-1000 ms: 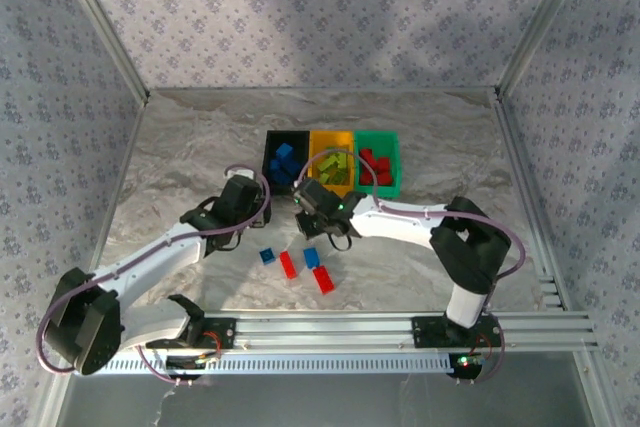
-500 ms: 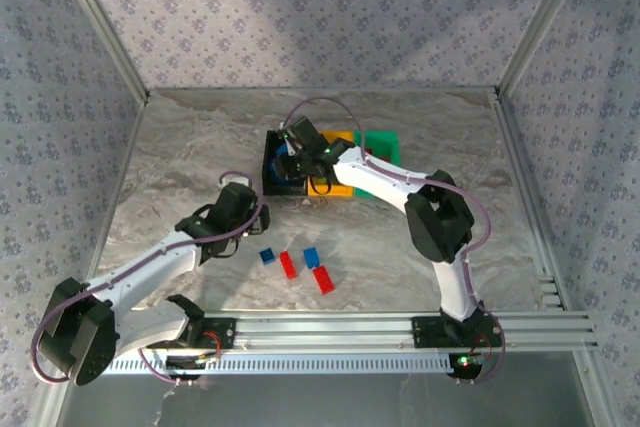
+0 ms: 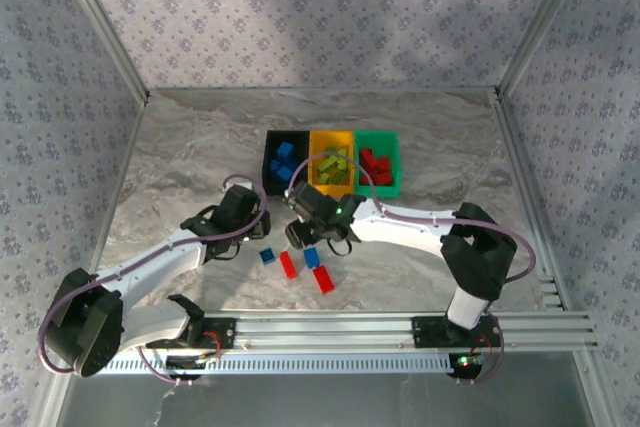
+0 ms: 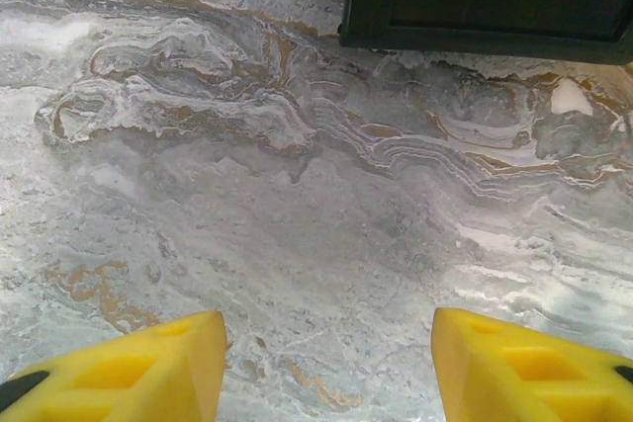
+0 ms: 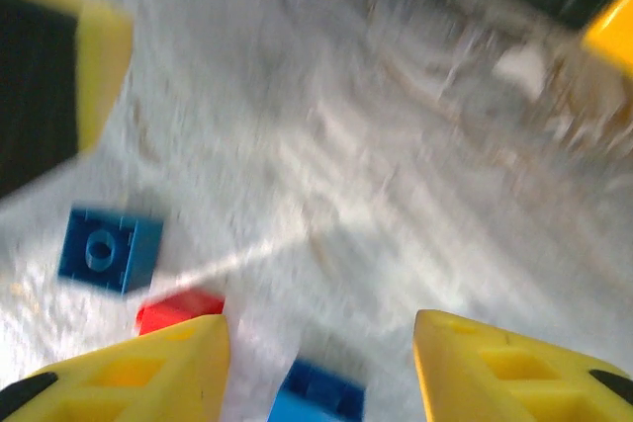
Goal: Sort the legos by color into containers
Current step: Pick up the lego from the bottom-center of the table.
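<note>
The marble table (image 3: 180, 157) has three bins in a row at the back. The black bin (image 3: 268, 162) holds blue bricks, the yellow bin (image 3: 332, 134) holds lime ones, and the green bin (image 3: 397, 162) holds red ones.

In front of the black bin hangs the left gripper (image 4: 326, 343). Its jaws stand apart over bare marble, with nothing between them and nothing touching them. From its own camera you can see the dark front wall of the black bin just ahead.

The right gripper (image 5: 316, 343) hovers just beside it, over the loose bricks. Its jaws are also apart and empty.

From above, four bricks lie together on the table near the middle. From left to right they are a small blue lego (image 3: 267, 256), a red lego (image 3: 288, 265), a blue lego (image 3: 311, 258) and a second red lego (image 3: 323, 279). All four sit well short of the bins.

The right wrist picture is blurred. Even so, it shows the small blue lego off to the left, the red lego by the left jaw's tip, and the blue lego low down under the gap between the jaws. A corner of the yellow bin shows at the upper right.
</note>
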`<action>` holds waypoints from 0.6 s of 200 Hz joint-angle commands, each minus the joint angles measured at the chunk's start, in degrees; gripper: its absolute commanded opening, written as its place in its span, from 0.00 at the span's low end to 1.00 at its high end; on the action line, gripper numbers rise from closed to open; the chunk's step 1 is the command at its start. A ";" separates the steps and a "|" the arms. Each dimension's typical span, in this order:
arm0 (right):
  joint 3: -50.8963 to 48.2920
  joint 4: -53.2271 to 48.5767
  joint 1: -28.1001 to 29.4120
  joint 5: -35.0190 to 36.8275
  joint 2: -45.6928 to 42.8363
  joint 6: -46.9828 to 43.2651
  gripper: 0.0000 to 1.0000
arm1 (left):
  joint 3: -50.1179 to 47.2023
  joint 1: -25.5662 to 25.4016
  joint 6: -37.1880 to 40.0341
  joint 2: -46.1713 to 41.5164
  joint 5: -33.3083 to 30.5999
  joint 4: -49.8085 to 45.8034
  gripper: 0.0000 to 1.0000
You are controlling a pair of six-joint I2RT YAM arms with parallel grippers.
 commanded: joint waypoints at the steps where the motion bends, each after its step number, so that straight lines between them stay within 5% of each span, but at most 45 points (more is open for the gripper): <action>1: -3.45 -2.57 2.78 3.82 -2.31 5.77 0.55 | 2.41 0.47 0.63 1.70 -0.80 1.14 0.57; 89: -3.87 -4.76 6.63 6.71 2.86 11.17 0.55 | 3.43 0.54 1.24 2.60 -0.44 0.82 0.57; 120: -3.19 -5.26 6.63 7.00 4.58 11.07 0.47 | 2.75 0.70 1.16 1.55 -1.08 0.74 0.57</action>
